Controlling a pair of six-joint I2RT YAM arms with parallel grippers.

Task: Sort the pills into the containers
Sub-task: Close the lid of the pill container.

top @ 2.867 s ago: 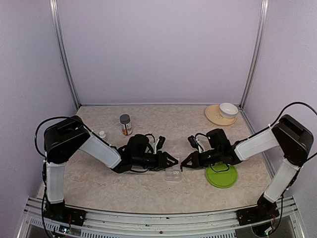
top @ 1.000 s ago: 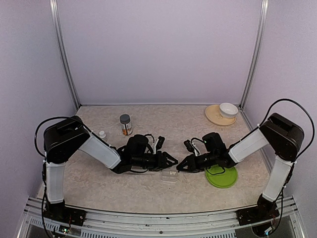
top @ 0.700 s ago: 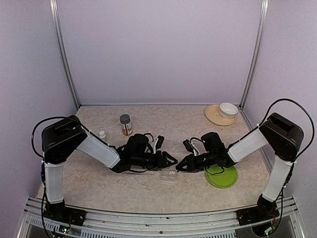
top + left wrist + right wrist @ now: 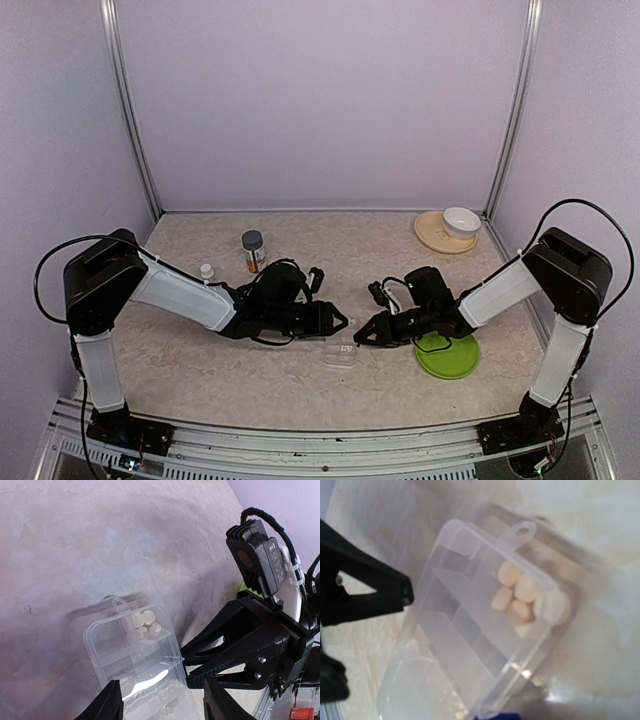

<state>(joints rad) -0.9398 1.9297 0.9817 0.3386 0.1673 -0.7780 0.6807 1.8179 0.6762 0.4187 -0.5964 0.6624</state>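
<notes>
The clear pill box (image 4: 343,355) lies on the table between both grippers. Several pale pills (image 4: 142,625) sit together in its far end compartment next to the loop tab; the other compartments (image 4: 131,662) look empty. My left gripper (image 4: 167,705) is open, its fingers (image 4: 111,704) standing either side of the box's near end. My right gripper (image 4: 184,667) comes in from the right, its black jaws closed to a narrow gap on the box's right rim. In the right wrist view the pill box (image 4: 465,635) fills the frame, pills (image 4: 520,597) at its far end; a black gripper finger shows at the left edge.
A green plate (image 4: 447,356) lies just right of the right gripper. An orange pill bottle (image 4: 254,251) and a small white cap (image 4: 206,270) stand at the left back. A white bowl (image 4: 461,221) rests on a beige plate (image 4: 435,235) in the far right corner.
The left gripper's jaws have widened and its arm has swung further left. The right gripper has crept slightly left and the box has shifted a little with it.
</notes>
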